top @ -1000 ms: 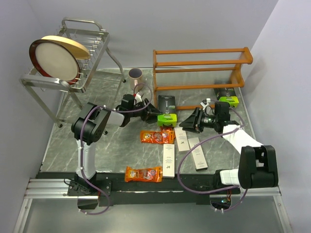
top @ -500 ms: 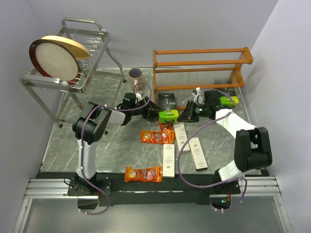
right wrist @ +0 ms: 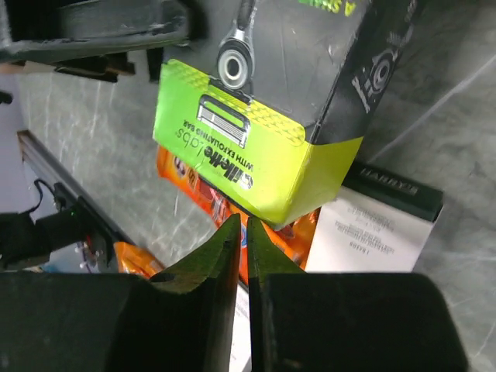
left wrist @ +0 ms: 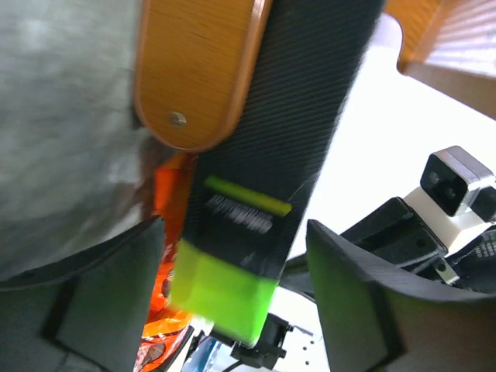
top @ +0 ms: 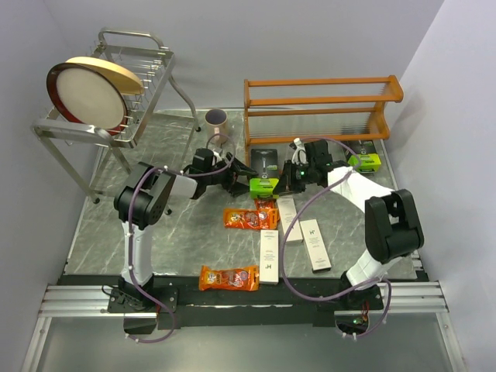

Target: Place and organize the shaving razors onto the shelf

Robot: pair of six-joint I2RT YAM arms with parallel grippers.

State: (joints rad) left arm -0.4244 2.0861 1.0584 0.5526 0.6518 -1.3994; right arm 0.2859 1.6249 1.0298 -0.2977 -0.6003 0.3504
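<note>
Just in front of the shelf (top: 322, 108), near its left foot, your left gripper (top: 245, 183) is open around a lime-green-and-black pack (top: 264, 186) at its green end, with its fingers (left wrist: 116, 302) on either side of the carton. The pack reaches over an orange packet (top: 251, 218) and the far end of a white box (top: 289, 218). Your right gripper (top: 286, 179) faces it from the other side. Its jaws are pressed together with nothing between them, and the tips sit just short of the pack's green edge. The pack's black part (top: 266, 161) lies by the shelf's left foot, and a second lime-green pack (top: 364, 161) rests by the right foot. Nearer you lie a second white box (top: 269, 256), a third white box (top: 314, 244) and a second orange packet (top: 229, 277). The mauve mug (top: 216, 120) stands left of the shelf, and the wire rack (top: 147, 85) with its plate (top: 85, 97) is farther left.
</note>
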